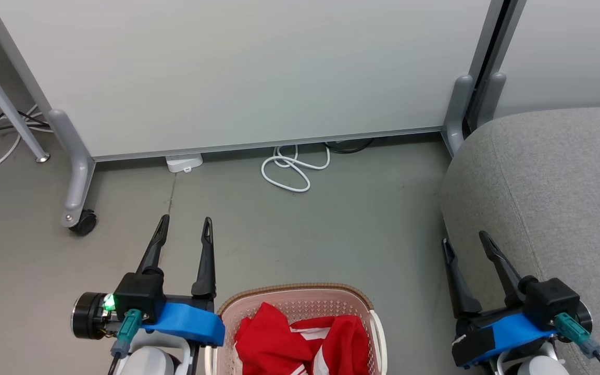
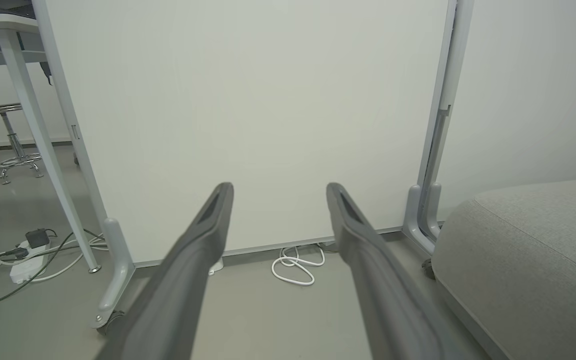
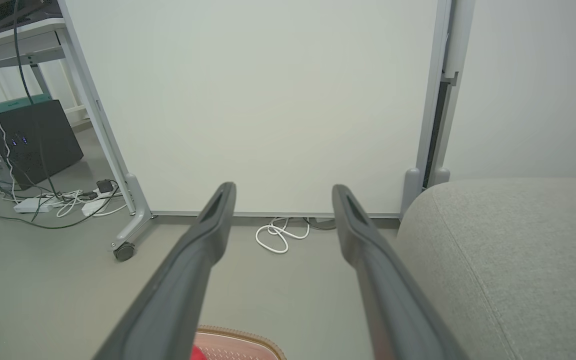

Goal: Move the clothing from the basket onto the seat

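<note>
While left fingers [image 1: 206, 260] and right fingers [image 1: 456, 281] gape, clothing [image 1: 274, 344] sits in the basket [image 1: 300, 287], floor [image 1: 331, 234] open ahead.

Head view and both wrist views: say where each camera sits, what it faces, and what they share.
Head view: on the head, facing forward and down at the basket holding the clothing, the seat at right; left claw and right claw show, both open.
Left wrist view: on the left wrist, facing the white partition along its own fingers.
Right wrist view: on the right wrist, facing the same partition along its fingers, basket rim below.
Shared: white partition, coiled white cable, seat.
</note>
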Tool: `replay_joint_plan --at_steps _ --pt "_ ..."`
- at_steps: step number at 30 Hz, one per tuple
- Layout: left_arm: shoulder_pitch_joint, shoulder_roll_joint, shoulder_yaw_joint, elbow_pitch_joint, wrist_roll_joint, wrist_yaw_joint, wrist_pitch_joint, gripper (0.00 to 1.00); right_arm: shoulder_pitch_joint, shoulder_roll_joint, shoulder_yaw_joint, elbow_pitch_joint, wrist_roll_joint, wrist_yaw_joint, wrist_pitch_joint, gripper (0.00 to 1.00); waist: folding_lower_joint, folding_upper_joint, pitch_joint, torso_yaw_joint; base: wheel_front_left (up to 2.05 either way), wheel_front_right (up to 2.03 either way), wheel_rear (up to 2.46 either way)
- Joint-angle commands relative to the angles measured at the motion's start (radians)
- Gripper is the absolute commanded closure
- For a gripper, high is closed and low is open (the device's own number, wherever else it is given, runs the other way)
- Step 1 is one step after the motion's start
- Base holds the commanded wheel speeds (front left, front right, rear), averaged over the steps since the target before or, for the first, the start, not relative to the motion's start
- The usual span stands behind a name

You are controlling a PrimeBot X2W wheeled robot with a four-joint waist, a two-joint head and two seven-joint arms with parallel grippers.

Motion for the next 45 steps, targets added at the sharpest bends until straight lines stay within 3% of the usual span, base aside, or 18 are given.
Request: replay_joint_plan --at_steps 1,11,21,45 --pt "-0.016 0.001 0.002 0.005 0.018 -0.002 -0.01 0.0 -0.012 -0.006 0.003 -0.001 -0.021 0.002 -0.007 0.0 -0.0001 0.0 0.0 0.0 0.0 0.0 0.0" --pt "-0.035 -0.006 -0.001 0.073 0.068 -0.012 -0.027 0.0 -0.011 -0.006 0.009 -0.002 -0.082 0.002 -0.025 0.0 -0.0001 0.0 -0.002 0.004 0.0 0.0 0.0" --pt "-0.048 -0.013 0.014 0.131 0.016 -0.033 -0.026 0.0 0.0 -0.006 -0.026 0.014 0.039 0.002 -0.024 0.0 -0.0001 0.0 -0.016 0.005 0.0 0.0 0.0" --pt "-0.041 -0.017 0.026 0.125 0.028 -0.032 -0.026 0.0 -0.016 -0.005 -0.029 0.051 0.058 0.002 -0.024 0.0 -0.0001 0.0 -0.01 0.003 0.0 0.0 0.0"
